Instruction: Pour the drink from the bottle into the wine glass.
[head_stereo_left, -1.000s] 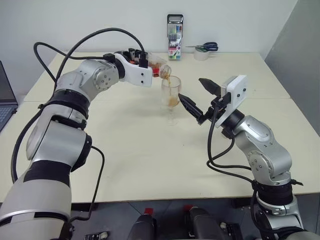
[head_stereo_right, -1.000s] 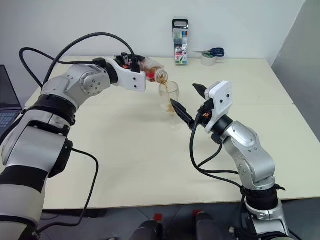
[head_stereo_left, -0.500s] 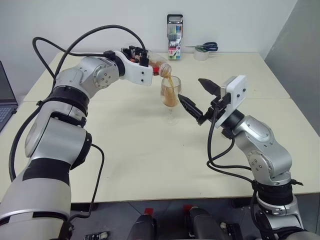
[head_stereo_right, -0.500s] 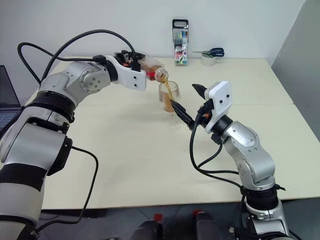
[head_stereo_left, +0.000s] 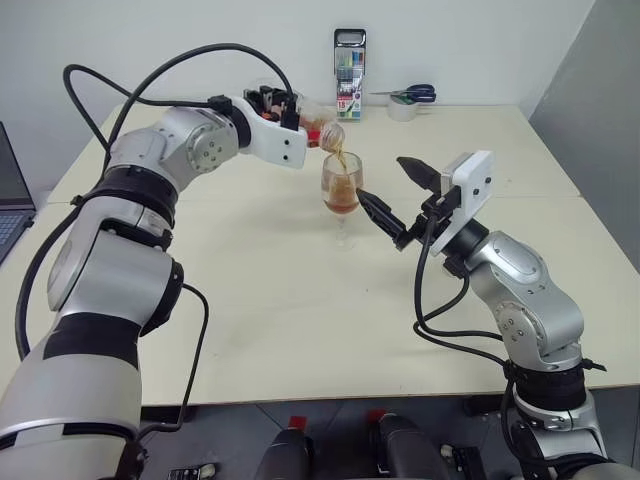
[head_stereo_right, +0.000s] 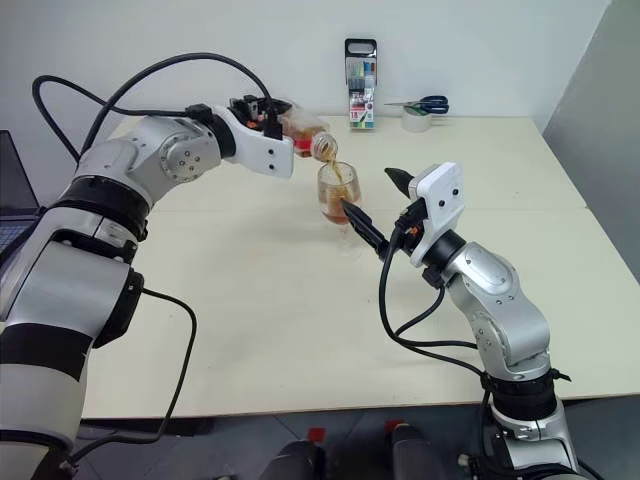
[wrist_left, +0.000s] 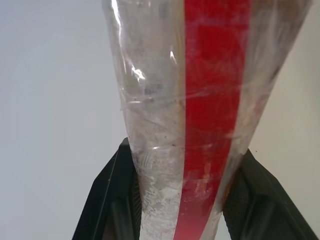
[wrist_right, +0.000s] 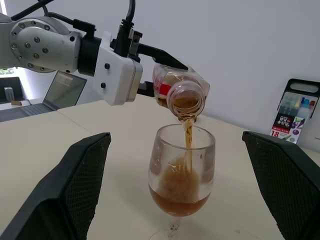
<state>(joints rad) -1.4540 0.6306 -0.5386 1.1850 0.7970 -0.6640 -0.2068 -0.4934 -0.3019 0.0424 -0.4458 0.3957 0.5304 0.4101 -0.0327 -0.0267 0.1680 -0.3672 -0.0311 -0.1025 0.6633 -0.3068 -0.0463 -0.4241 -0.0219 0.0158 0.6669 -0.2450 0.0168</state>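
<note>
Drink (wrist_right: 189, 137) pouring: amber translucent liquid streams from bottle into glass.
Left claw (head_stereo_left: 283, 108) clamps the tilted small clear plastic bottle (head_stereo_left: 318, 128), red-labelled, above the clear stemmed wine glass (head_stereo_left: 341, 192) mid-counter (head_stereo_left: 300, 300); right claw (head_stereo_left: 392, 192) gapes, empty, beside it. Next, I judge: level the bottle before overfilling. Label writing unreadable.

I see a pale cream surface (head_stereo_left: 300, 310) with a seam across it, backed by a plain white wall (head_stereo_left: 150, 40). A grey panel (head_stereo_left: 600, 110) stands far right. A laptop (head_stereo_left: 12, 190) sits at the left edge; the floor (head_stereo_left: 230, 430) below looks dark grey.
</note>
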